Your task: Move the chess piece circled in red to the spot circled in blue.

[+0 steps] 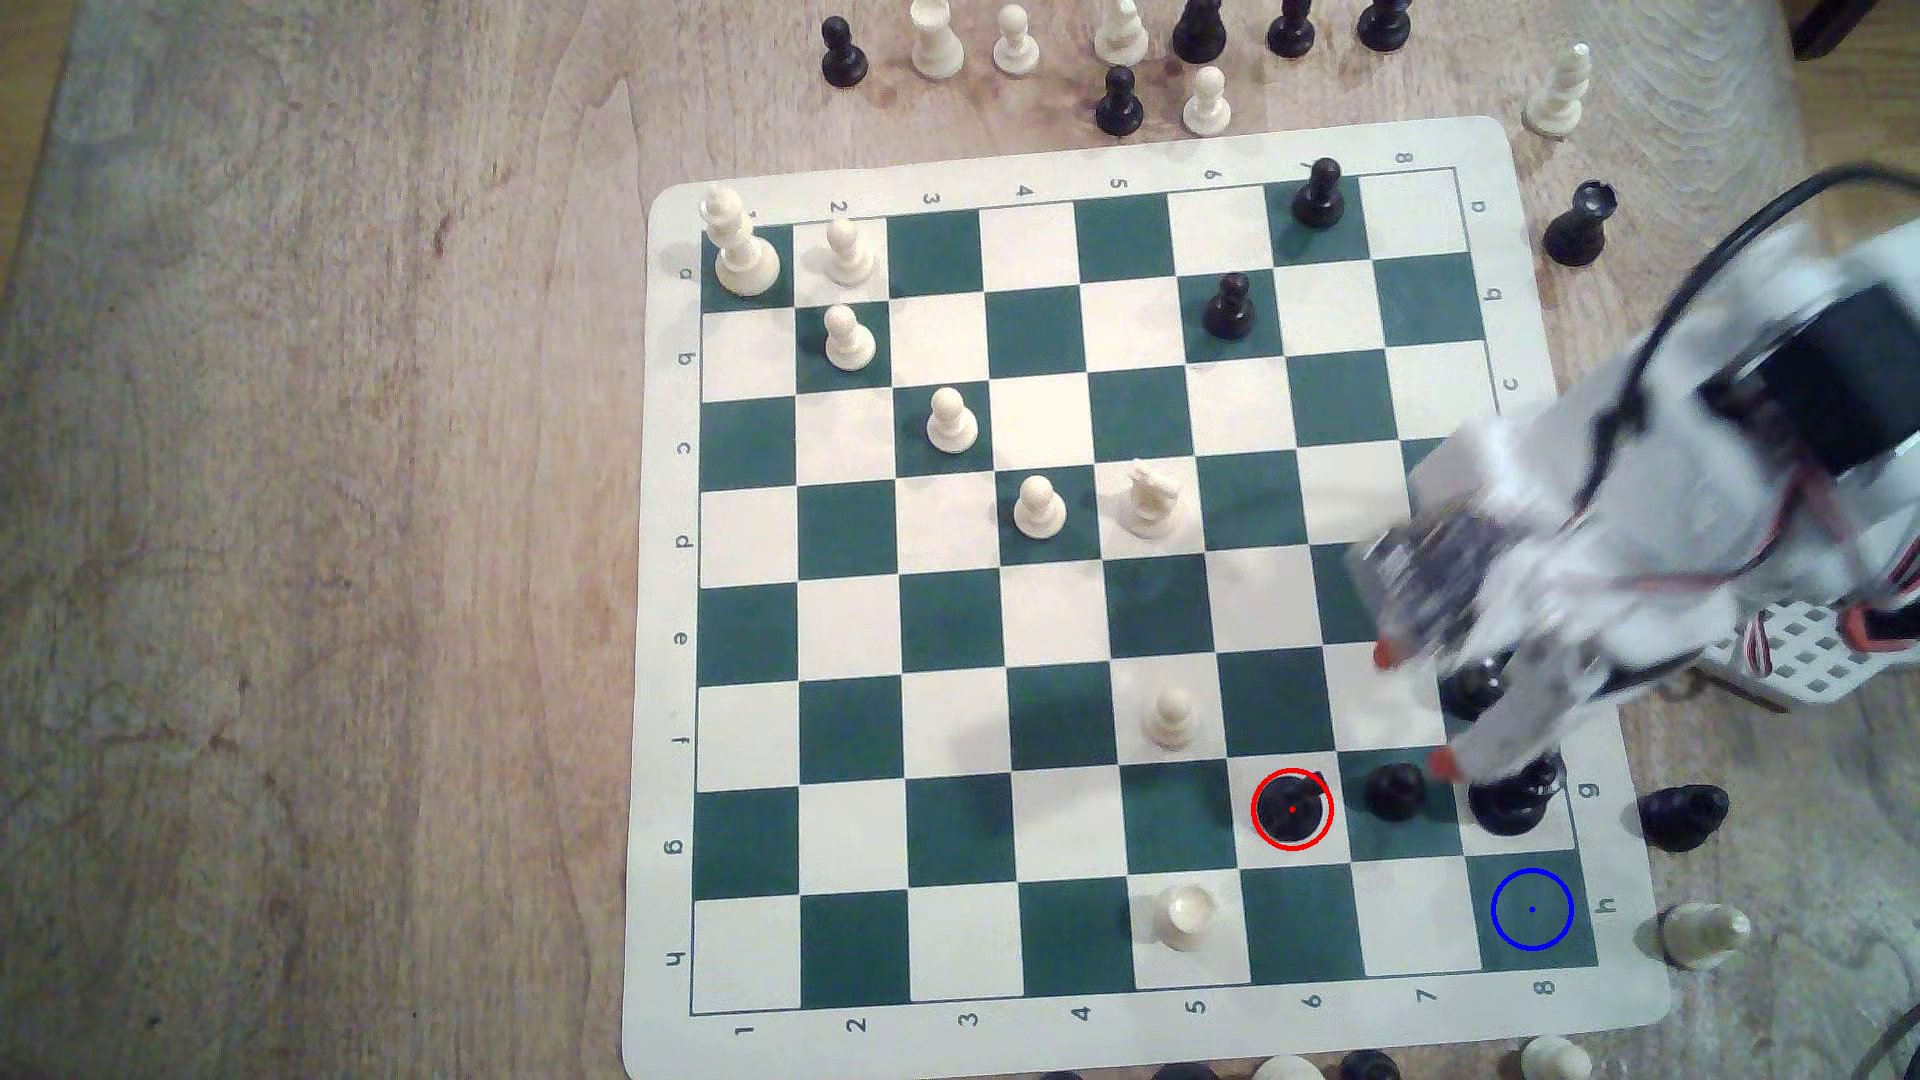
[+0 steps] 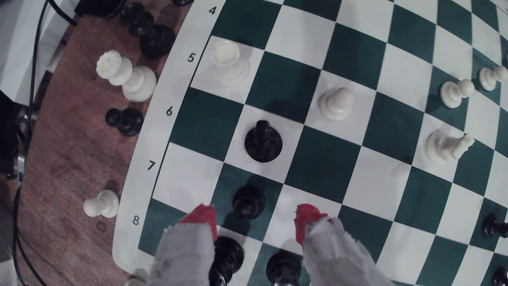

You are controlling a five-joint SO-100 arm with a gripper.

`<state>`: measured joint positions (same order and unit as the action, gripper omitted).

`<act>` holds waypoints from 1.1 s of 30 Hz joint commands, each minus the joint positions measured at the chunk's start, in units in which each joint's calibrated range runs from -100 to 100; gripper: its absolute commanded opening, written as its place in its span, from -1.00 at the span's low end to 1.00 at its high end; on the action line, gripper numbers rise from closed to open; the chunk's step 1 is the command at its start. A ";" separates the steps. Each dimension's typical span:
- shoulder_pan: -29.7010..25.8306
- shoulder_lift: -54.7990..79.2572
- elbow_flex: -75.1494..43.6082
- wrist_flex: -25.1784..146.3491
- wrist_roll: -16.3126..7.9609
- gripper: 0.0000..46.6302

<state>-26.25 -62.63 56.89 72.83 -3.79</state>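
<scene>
The chess piece (image 1: pixel 1291 808), glossy black with a wide round base and a small pointed tip, stands upright on a cream square in row g, column 6; the wrist view has it too (image 2: pixel 263 141). The spot (image 1: pixel 1531 910) is the dark green corner square h8 (image 2: pixel 154 233), bare, and one finger partly covers it in the wrist view. My gripper (image 1: pixel 1415 710) is open with nothing between its red-tipped fingers (image 2: pixel 203 217). Blurred, it hovers over columns 7 and 8 to the exterior view's right of the piece, apart from it.
Between the fingers in the wrist view stands a black pawn (image 2: pixel 248 202), on g7 (image 1: pixel 1394 789). A bulkier black piece (image 1: pixel 1512 794) is on g8 and another black piece (image 1: pixel 1473 691) on f8. A white pawn (image 1: pixel 1172 717) and white rook (image 1: pixel 1184 916) stand nearby. Loose pieces (image 1: pixel 1683 815) lie off the mat.
</scene>
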 commanded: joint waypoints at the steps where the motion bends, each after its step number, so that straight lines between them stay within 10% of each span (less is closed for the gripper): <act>1: -1.00 4.14 -1.32 -3.71 0.15 -0.33; 33: -1.16 29.95 -1.13 -20.00 0.34 -0.55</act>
<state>-27.73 -33.89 56.89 54.90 -3.54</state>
